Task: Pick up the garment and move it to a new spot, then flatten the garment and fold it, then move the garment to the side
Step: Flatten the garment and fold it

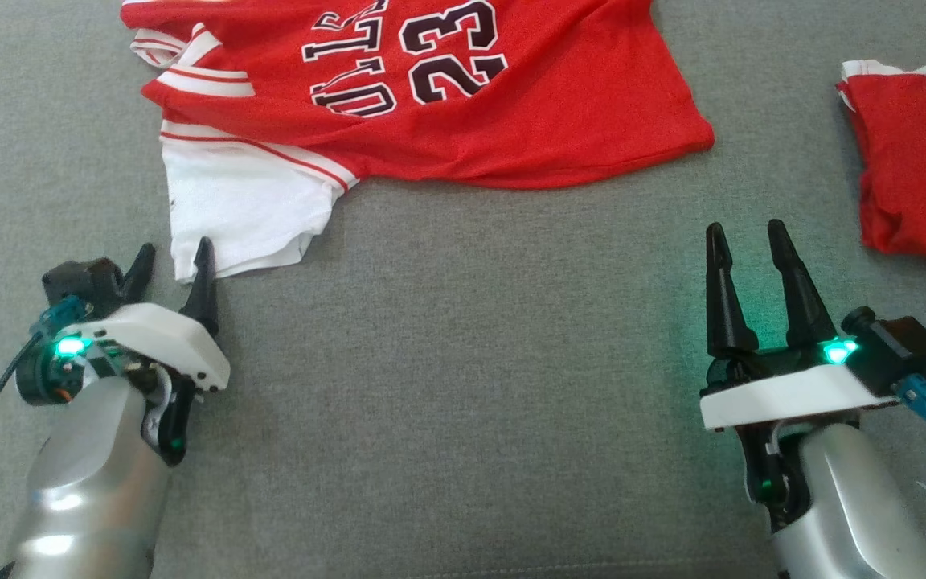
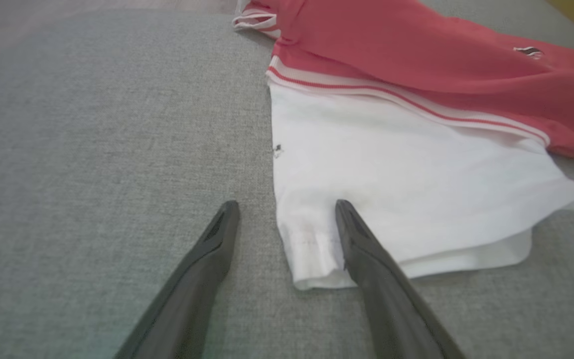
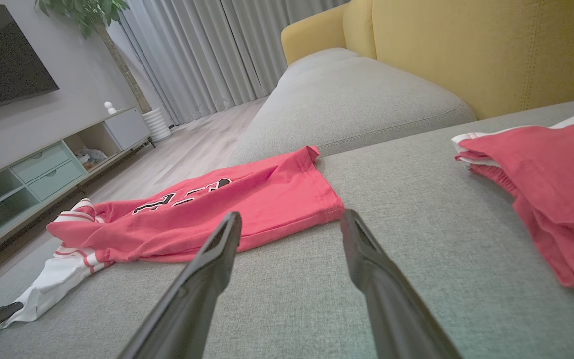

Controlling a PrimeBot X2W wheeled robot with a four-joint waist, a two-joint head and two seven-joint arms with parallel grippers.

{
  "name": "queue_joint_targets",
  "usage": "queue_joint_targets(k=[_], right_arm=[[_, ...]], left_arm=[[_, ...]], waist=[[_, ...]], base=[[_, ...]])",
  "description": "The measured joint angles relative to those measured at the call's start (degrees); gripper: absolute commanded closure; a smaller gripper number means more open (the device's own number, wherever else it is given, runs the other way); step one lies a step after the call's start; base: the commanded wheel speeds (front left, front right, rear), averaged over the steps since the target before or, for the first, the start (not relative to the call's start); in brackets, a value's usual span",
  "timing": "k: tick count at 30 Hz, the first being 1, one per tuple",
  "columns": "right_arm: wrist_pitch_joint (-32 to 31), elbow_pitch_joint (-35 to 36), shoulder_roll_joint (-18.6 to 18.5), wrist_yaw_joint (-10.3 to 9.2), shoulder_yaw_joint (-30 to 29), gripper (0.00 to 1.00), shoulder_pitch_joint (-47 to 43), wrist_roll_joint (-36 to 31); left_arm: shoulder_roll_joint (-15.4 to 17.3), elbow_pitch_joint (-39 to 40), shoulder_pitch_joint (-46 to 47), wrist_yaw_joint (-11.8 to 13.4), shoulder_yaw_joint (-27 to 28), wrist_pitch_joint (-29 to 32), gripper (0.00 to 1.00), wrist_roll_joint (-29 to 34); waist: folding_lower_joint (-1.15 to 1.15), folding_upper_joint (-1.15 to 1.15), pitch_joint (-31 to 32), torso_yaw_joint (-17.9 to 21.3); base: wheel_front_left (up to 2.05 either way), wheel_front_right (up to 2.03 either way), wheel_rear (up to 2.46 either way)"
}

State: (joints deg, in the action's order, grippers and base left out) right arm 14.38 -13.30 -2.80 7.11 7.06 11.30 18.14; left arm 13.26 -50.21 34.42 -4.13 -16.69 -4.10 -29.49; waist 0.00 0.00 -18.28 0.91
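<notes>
A grey sofa seat carries two pieces of clothing. A red jersey lies rumpled at the far side, its white sleeve spread nearer. A second red garment lies well apart on the right.

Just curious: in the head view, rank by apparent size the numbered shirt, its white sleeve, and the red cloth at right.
1. Numbered shirt, largest.
2-3. White sleeve and red cloth look alike; the cloth runs off the picture's edge.
</notes>
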Motion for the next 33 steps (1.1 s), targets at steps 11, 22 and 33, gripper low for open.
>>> queue_joint_targets(k=[11,22,33], right_arm=[[0.0,0.5,0.0,0.00,0.1,0.00,0.0,0.0],[0.0,0.4,0.0,0.00,-0.2,0.00,0.0,0.0],[-10.3,-9.5,0.0,0.00,-11.8,0.00,9.2,-8.1]], left_arm=[[0.1,-4.1,2.6,-1.0,-0.1,-1.0,0.04,-0.3],[-0.9,-6.6,3.4,-1.8,-1.2,-6.0,1.00,-0.8],[-3.9,13.0,-3.1,-1.7,0.5,-10.2,1.00,0.8]], waist=[[0.00,0.00,-0.7,0.3],[0.00,0.00,0.9,-0.2],[0.00,0.00,3.5,-6.2]], base=[[0.00,0.00,0.00],[0.00,0.00,0.00],[0.00,0.00,0.00]])
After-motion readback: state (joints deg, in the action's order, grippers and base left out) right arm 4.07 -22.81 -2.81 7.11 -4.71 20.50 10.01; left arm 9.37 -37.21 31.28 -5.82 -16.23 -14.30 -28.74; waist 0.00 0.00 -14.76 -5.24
